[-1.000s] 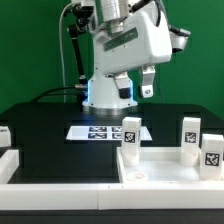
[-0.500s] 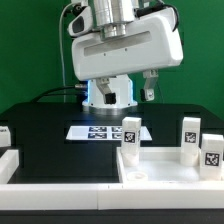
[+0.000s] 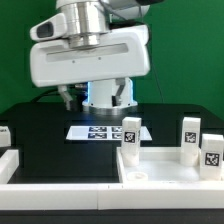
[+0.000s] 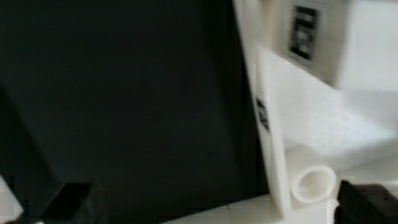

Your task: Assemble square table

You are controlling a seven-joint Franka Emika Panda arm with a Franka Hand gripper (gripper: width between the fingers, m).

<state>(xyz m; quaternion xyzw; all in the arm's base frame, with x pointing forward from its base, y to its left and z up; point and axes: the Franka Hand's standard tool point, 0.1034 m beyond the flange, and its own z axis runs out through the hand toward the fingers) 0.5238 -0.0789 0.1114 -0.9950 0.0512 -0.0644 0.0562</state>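
Observation:
The white square table top with its raised rim lies at the front of the exterior view's right. Three chunky white tagged legs stand upright on it: one at its back left corner and two at the right. My gripper hangs high above the black table in front of the marker board, open and empty, with its fingers wide apart. In the wrist view the gripper shows only dark fingertips over the black table. There is a tagged white part with a round opening beside them.
The marker board lies flat on the black table behind the top. Low white border rails run along the front and the exterior view's left. A small white tagged piece sits at the far left edge.
The arm's white hand has swung toward the exterior view's left and turned, now filling more of the picture. The top and legs have not moved.

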